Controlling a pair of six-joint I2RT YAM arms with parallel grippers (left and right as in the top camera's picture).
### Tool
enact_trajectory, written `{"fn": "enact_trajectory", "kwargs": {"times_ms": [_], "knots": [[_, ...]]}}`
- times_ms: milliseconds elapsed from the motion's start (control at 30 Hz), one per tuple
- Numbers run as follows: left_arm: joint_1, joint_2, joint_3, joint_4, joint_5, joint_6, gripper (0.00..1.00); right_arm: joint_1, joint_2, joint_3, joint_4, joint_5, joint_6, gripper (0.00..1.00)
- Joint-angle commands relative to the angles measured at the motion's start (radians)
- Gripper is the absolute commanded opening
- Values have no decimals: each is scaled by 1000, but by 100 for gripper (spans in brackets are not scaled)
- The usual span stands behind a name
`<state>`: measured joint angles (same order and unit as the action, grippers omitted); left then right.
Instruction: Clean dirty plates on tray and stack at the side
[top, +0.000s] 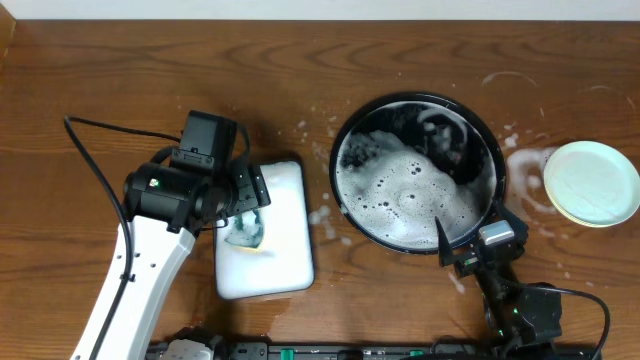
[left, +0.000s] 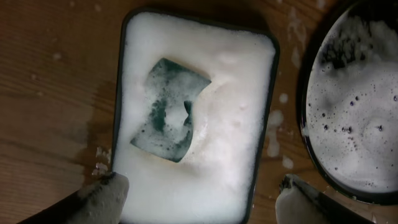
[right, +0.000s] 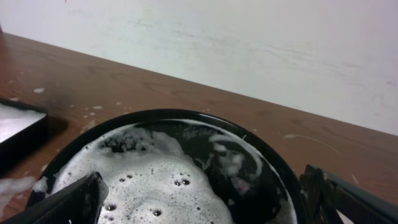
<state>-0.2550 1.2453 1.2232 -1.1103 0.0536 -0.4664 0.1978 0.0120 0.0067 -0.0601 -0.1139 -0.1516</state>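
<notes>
Jaws gaped wide on both; we found our right gripper (right: 202, 202) at the near rim of the tray (right: 186, 115) (left gripper (left: 200, 198) over the sponge (left: 168, 112)), suds (top: 410, 200) hiding any plates, one mint plate (top: 592, 183) by the right edge of the table (top: 120, 90).

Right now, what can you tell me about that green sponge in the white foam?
The sponge is dark teal-green, roughly rectangular with pinched-in sides, soft-looking and flecked with suds. It lies flat, slightly askew, sunk in the white foam filling a dark-rimmed rectangular dish left of the black tray. Only foam touches it; the open left gripper hangs above, clear of it.
</notes>
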Motion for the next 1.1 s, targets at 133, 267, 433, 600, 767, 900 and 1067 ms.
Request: {"fn": "enact_trajectory", "kwargs": {"times_ms": [133, 267, 433, 600, 767, 900, 1067], "knots": [[5, -3, 6, -2, -1, 10, 82, 4, -5, -1, -5, 9, -14, 99], [5, -4, 6, -2, -1, 10, 82, 4, -5, -1, -4, 9, -14, 99], [5, -4, 6, -2, -1, 10, 82, 4, -5, -1, -4, 9, -14, 99], [11, -97, -6, 44, -116, 33, 82, 4, -5, -1, -4, 9, -14, 99], [85, -293, -114, 323, -121, 116, 82, 4, -5, -1, -5, 9, -14, 99], [176, -472, -249, 498, -77, 183, 82, 4, -5, -1, -4, 9, -14, 99], [249, -682, -420, 604, -68, 208, 82, 4, -5, -1, -5, 9, -14, 99]]}}
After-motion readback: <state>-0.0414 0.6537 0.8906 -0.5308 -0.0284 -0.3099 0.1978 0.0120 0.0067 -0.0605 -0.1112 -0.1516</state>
